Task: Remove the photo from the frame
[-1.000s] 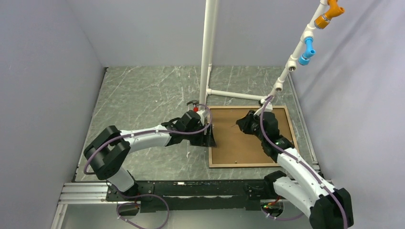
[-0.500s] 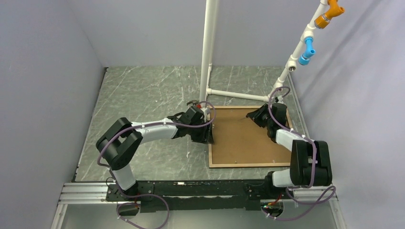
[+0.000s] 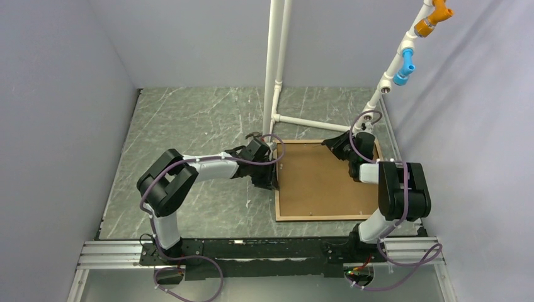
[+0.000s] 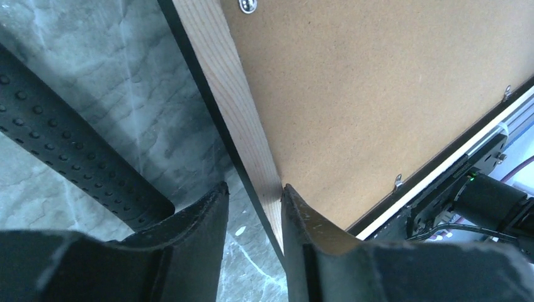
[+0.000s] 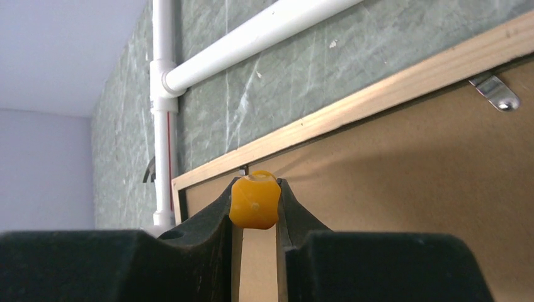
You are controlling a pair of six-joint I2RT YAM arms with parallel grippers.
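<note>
**Left gripper** (image 4: 255, 211): the jaws are standing a narrow way apart, straddling the left rail of the frame (image 4: 249, 119).
- The inner finger (image 4: 315, 245) is lying against the pale wood on the board side.
- The outer finger (image 4: 189, 242) is sitting over the table (image 3: 189, 119). A sliver of marble is showing between it and the rail's black outer edge.
- Nothing is being clamped.

**Right gripper** (image 5: 255, 196): the jaws are closing tight on a small orange-yellow piece (image 5: 255, 204), pinched between the fingertips.
- What the piece is cannot be told.
- It is hanging low over the brown board, just in front of the far rail and in line with a small metal tab (image 5: 244, 168) there. Whether it is touching the tab cannot be told.
- In the top view this gripper is working at the far right part of the frame.

**The frame** is lying flat and face down on the right half of the table, between the two arms.

**The photo** (image 3: 321, 182) is sitting inside the frame with its plain brown back up, so the print side is not showing. Metal clips (image 5: 497, 91) are reaching from the rails over the board's edge.

**Surroundings:**
- A black dimpled bar (image 4: 69, 157) is lying on the marble just left of the left rail, beside the left gripper.
- A white pipe stand (image 3: 277, 63) is rising just beyond the frame's far left corner. One of its pipes is running along the table behind the far rail.
- A second slanted pipe at the far right is carrying a blue fitting (image 3: 406, 63) and an orange fitting (image 3: 434, 16).
</note>
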